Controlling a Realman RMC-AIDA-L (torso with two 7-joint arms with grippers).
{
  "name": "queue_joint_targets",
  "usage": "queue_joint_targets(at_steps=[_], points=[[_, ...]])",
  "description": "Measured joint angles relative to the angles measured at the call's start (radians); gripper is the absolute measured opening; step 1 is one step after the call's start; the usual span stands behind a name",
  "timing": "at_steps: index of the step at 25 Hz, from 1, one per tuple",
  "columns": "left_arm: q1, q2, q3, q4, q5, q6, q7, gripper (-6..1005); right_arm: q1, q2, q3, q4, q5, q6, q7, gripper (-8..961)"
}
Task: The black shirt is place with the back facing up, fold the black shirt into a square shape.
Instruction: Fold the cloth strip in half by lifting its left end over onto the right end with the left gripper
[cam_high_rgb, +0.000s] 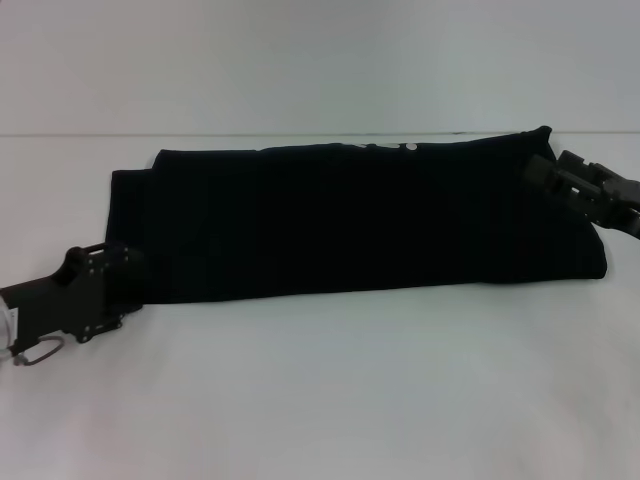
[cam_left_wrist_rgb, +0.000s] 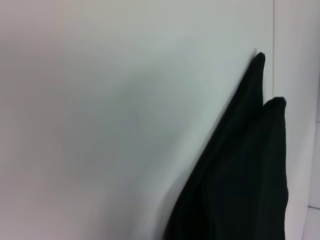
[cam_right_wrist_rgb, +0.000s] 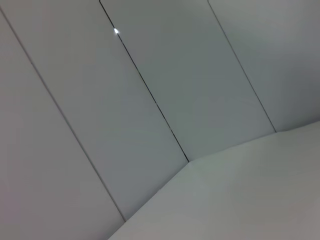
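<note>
Black shirt (cam_high_rgb: 350, 225) lies on the white surface (cam_high_rgb: 330, 400) as a long folded band, not square yet; crosswise fold left; left gripper (cam_high_rgb: 112, 285) and right gripper (cam_high_rgb: 560, 180) at its ends; can't tell jaws' state.

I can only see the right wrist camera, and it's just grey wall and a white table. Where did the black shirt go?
Observer: In the head view, the black shirt lies on the white table, folded into a long band running left to right.
Operator: So where's my right arm?
Observer: The right gripper is at the band's far right corner.
Operator: And the other one?
Observer: The left gripper is at the band's near left corner.
</note>
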Motion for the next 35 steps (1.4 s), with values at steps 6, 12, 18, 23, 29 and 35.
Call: queue_joint_targets(at_steps=[6, 12, 18, 23, 29, 35], points=[[-0.041, 0.003, 0.030, -0.024, 0.002, -0.043, -0.005, 676, 0.003, 0.000, 0.000, 0.000, 0.001, -0.004, 0.000, 834], [-0.099, 0.013, 0.032, -0.026, 0.002, -0.097, 0.015, 675, 0.002, 0.000, 0.000, 0.000, 0.001, -0.005, 0.000, 834], [-0.104, 0.018, 0.034, -0.026, -0.001, -0.045, 0.039, 675, 0.004, 0.000, 0.001, 0.000, 0.001, -0.003, 0.001, 833], [-0.071, 0.012, 0.041, -0.026, 0.023, -0.025, 0.031, 674, 0.006, 0.000, 0.002, 0.000, 0.001, 0.002, 0.001, 833], [-0.040, 0.020, 0.039, -0.006, 0.046, 0.035, 0.019, 675, 0.000, 0.000, 0.002, 0.000, 0.001, -0.005, 0.002, 832], [-0.027, 0.023, 0.001, 0.028, 0.099, 0.049, -0.025, 676, -0.003, 0.000, 0.005, 0.002, 0.001, -0.005, 0.002, 833]])
